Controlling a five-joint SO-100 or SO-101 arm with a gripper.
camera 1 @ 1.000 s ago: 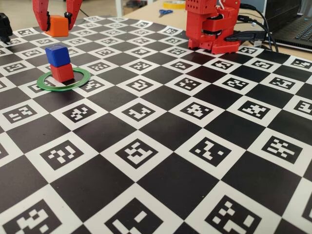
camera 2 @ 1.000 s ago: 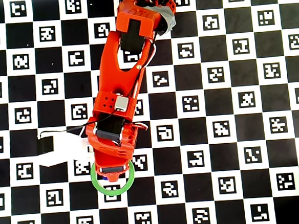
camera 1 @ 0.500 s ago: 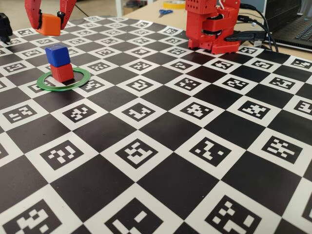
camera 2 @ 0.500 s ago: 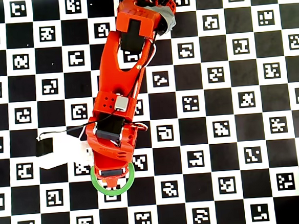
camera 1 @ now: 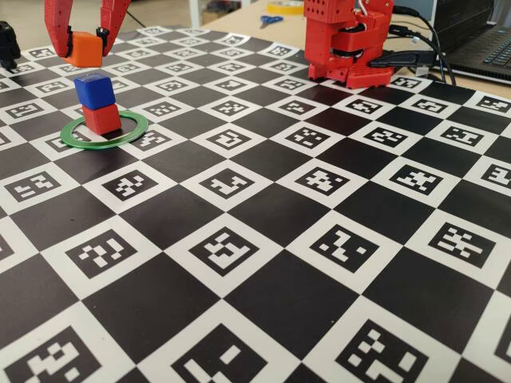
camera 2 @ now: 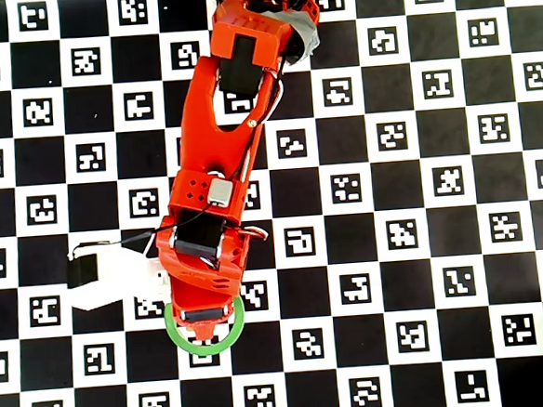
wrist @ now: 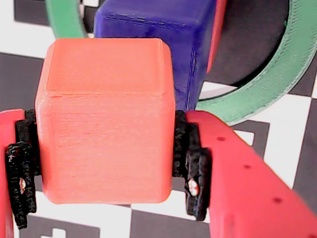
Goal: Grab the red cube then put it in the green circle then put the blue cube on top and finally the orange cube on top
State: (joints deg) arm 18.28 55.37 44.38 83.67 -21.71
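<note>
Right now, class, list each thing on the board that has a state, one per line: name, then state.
Orange cube: gripped in the end effector, held in the air above the stack.
Blue cube: resting on the red cube.
Red cube: on the board inside the green ring.
Green ring: lying flat.
End effector: shut on the orange cube.

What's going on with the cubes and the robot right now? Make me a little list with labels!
red cube: on the board inside the ring, bottom of the stack
blue cube: sitting on top of the red one
orange cube: up in the air, squeezed between the two fingers, above the stack and not touching it
green circle: lying flat around the red cube
end effector: shut on the orange cube
board: black and white squares with little code patterns
done so far: two cubes stacked, the orange one not yet placed
</note>
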